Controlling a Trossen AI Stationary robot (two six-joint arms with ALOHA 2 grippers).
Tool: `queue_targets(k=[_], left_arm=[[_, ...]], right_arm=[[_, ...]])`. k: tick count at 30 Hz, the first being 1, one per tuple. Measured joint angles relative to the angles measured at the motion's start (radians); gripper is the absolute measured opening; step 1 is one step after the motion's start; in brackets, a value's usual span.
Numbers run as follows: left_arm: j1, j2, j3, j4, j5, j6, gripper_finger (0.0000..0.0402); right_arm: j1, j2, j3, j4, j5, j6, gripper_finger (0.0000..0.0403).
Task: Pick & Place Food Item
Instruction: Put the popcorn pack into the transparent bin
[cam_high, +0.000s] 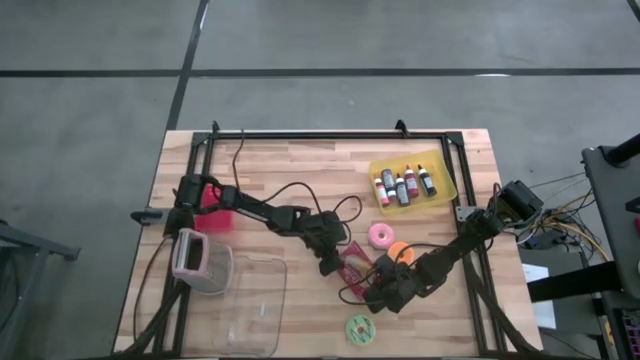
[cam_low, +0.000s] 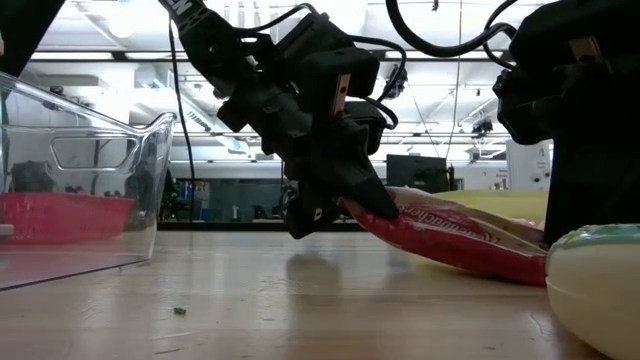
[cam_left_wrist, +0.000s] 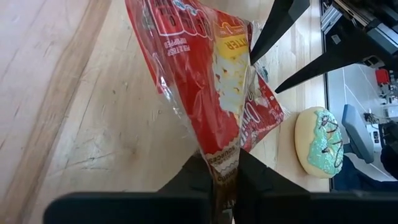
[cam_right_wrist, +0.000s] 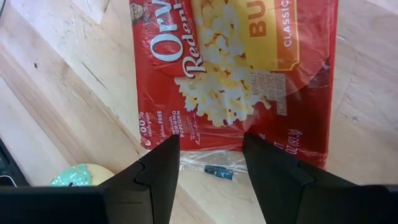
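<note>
A red popcorn bag (cam_high: 356, 262) lies mid-table between my two grippers. My left gripper (cam_high: 330, 266) is at the bag's left end and shut on it. My right gripper (cam_high: 382, 292) stands open at the bag's near right end. In the right wrist view its two fingers (cam_right_wrist: 158, 168) frame the bag's clear sealed edge (cam_right_wrist: 217, 163). The low view shows the bag (cam_low: 450, 235) tilted, its left end raised. My left gripper pinches the bag's crimped end seam (cam_left_wrist: 224, 155) between its two fingers (cam_left_wrist: 193, 177), coming slanting down from the table's left. That end is lifted off the wood while the bag's other end (cam_low: 515, 268) rests on the table. Whether my right gripper touches the bag, I cannot tell.
A pink donut (cam_high: 381, 236) and an orange item (cam_high: 399, 252) lie just beyond the bag, and a green-iced donut (cam_high: 360, 330) lies near the front edge. A yellow tray (cam_high: 445, 190) of bottles stands far right. A clear bin (cam_high: 250, 300) sits at the near left.
</note>
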Motion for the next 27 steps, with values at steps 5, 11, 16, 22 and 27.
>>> queue_targets(k=[5, 11, 16, 22, 27], left_arm=[[0.0, 0.0, 0.0, 0.0, 0.0, -0.002, 0.0026], [0.0, 0.0, 0.0, 0.0, 0.0, -0.003, 0.0028], [0.001, 0.0, -0.001, 0.0, -0.002, -0.005, 0.0029], [0.003, 0.0, -0.001, -0.001, -0.015, -0.003, 0.0029], [0.003, 0.0, -0.001, -0.001, -0.016, -0.002, 0.0031]], right_arm=[[0.0, 0.0, 0.0, 0.0, 0.0, 0.0, 0.0178], [0.0, 0.0, 0.0, 0.001, 0.0, -0.007, 0.0178], [-0.001, -0.007, 0.0, 0.002, -0.005, -0.007, 0.0178], [-0.001, -0.037, 0.002, 0.008, -0.056, -0.092, 0.0178], [0.003, -0.074, 0.028, 0.012, -0.139, -0.24, 0.0178]])
